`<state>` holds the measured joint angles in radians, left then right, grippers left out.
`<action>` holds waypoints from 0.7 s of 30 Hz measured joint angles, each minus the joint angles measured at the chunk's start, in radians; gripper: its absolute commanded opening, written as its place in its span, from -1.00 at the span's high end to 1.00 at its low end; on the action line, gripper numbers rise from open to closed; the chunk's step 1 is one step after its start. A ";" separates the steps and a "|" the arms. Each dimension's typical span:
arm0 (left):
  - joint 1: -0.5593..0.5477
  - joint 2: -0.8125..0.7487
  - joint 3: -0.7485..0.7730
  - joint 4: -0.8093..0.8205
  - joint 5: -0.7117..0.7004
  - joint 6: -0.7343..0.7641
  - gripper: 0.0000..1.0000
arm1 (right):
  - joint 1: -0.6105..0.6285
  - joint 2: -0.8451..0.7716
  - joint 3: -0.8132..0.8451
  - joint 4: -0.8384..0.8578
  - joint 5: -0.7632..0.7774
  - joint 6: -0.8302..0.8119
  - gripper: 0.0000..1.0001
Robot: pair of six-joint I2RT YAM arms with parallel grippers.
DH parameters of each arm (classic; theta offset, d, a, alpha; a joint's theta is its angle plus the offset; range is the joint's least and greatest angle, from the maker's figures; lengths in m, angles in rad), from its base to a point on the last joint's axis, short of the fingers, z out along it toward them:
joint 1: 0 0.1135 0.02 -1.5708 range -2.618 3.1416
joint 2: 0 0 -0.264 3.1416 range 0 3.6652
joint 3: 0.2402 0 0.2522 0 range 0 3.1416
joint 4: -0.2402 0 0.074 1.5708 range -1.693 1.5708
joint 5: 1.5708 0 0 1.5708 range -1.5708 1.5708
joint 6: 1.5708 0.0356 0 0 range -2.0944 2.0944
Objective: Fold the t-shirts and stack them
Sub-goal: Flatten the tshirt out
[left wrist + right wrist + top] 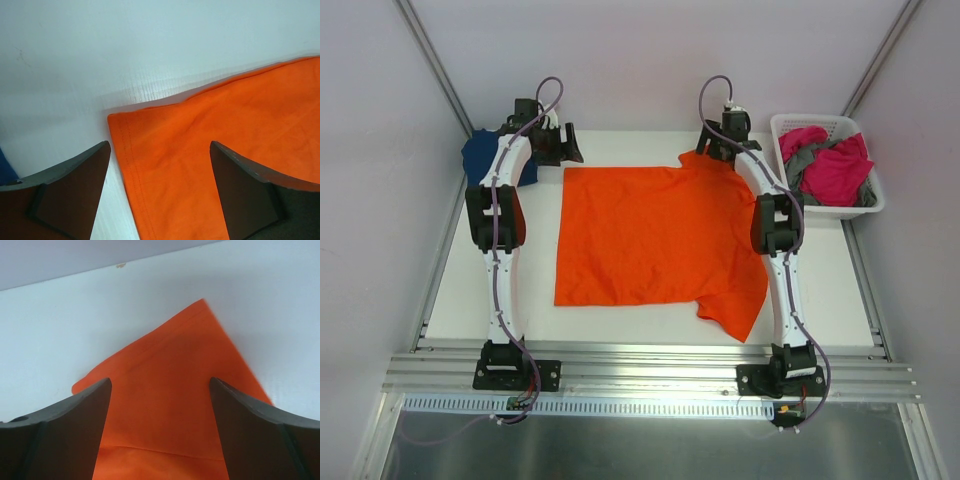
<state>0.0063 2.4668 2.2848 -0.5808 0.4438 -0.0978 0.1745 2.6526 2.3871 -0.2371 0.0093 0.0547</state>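
The left hand point(160, 145) hangs over the white tabletop point(125, 50) with its two dark fingers point(75, 190) spread wide, one at the lower left of the view and one at the lower right, with nothing gripped. Between them lies a corner of the orange shirt point(225, 120), flat on the tabletop, its stitched hem running down just beside the left finger. The cloth fills the lower right. A sliver of blue cloth point(5, 167) shows at the left edge.
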 measured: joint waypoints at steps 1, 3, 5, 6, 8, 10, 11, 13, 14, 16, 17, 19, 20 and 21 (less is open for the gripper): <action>0.000 0.000 0.000 0.000 0.002 -0.003 -0.64 | 0.004 0.007 0.003 -0.002 -0.008 0.011 -0.67; 0.000 0.000 0.000 0.000 0.006 -0.012 -0.64 | 0.010 0.013 0.006 -0.002 -0.017 0.033 -0.67; 0.000 0.000 0.000 0.000 0.016 -0.019 -0.64 | 0.011 0.013 0.007 0.002 -0.018 0.053 -0.66; 0.000 0.000 -0.001 0.000 0.021 -0.022 -0.65 | 0.009 0.013 0.008 0.004 -0.015 0.063 -0.67; 0.000 0.000 -0.003 0.000 0.024 -0.025 -0.66 | 0.005 0.013 0.008 0.014 -0.003 0.072 -0.66; -0.005 0.000 -0.006 0.000 0.027 -0.026 -0.67 | 0.000 0.013 0.009 0.024 0.010 0.073 -0.66; -0.007 0.000 -0.007 0.000 0.027 -0.027 -0.67 | -0.001 0.014 0.013 0.027 0.013 0.072 -0.66; -0.015 0.000 -0.010 0.000 0.029 -0.029 -0.67 | -0.005 0.017 0.027 0.035 0.021 0.064 -0.66; -0.019 0.000 -0.010 0.000 0.029 -0.029 -0.67 | -0.007 0.019 0.035 0.046 0.027 0.060 -0.67; -0.027 -0.002 -0.018 0.003 0.030 -0.031 -0.67 | -0.009 0.023 0.051 0.064 0.034 0.052 -0.67; -0.029 -0.004 -0.026 0.004 0.032 -0.033 -0.67 | -0.010 0.025 0.056 0.072 0.038 0.049 -0.67; -0.034 -0.008 -0.047 0.008 0.045 -0.039 -0.67 | -0.011 0.025 0.061 0.081 0.043 0.047 -0.67; -0.039 -0.012 -0.061 0.007 0.051 -0.043 -0.67 | -0.011 0.025 0.061 0.084 0.049 0.047 -0.67; -0.039 -0.014 -0.073 0.007 0.056 -0.046 -0.67 | -0.011 0.025 0.061 0.084 0.058 0.048 -0.67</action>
<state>-0.0330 2.4527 2.2120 -0.5739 0.5003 -0.1440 0.1631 2.6774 2.4477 -0.1532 0.0669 0.1024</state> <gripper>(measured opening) 0.833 0.833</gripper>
